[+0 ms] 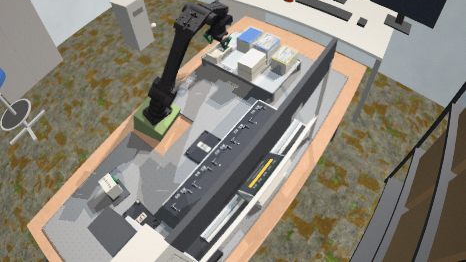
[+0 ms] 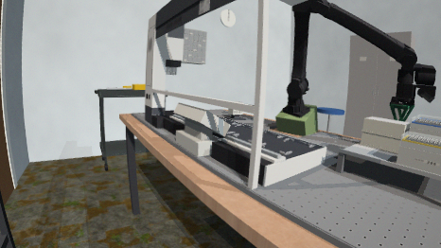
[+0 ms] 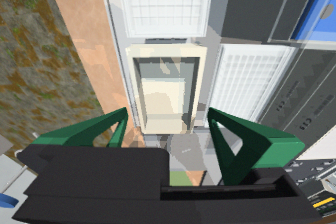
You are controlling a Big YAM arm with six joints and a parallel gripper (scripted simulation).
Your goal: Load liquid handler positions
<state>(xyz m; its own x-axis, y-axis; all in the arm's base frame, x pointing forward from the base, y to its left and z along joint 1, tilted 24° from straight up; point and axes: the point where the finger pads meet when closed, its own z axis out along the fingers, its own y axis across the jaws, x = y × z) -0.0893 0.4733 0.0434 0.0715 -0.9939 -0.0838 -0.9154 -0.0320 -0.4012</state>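
My gripper [image 3: 167,111] is open and empty. It hangs above the near-left corner of the shelf [image 1: 252,65], and it also shows in the top and exterior views [image 1: 223,40] [image 2: 402,110]. Straight below it, between the green fingers but lower down, lies the cream one-well reservoir [image 3: 165,87], open, with its long axis pointing away from me; it also shows in the top view [image 1: 216,54]. A white ribbed item [image 3: 250,82] lies to its right and another white gridded item [image 3: 165,17] beyond it. A blue tip rack [image 1: 249,37], a second blue-topped rack [image 1: 266,43] and a yellow rack [image 1: 284,56] stand on the shelf.
White stacked blocks [image 1: 251,64] stand mid-shelf. The black deck strip with its brackets [image 1: 220,155] runs along the handler's dark wall [image 1: 280,120]. A black square nest [image 1: 200,149] lies before it. The table's orange edge [image 3: 90,60] runs left of the reservoir.
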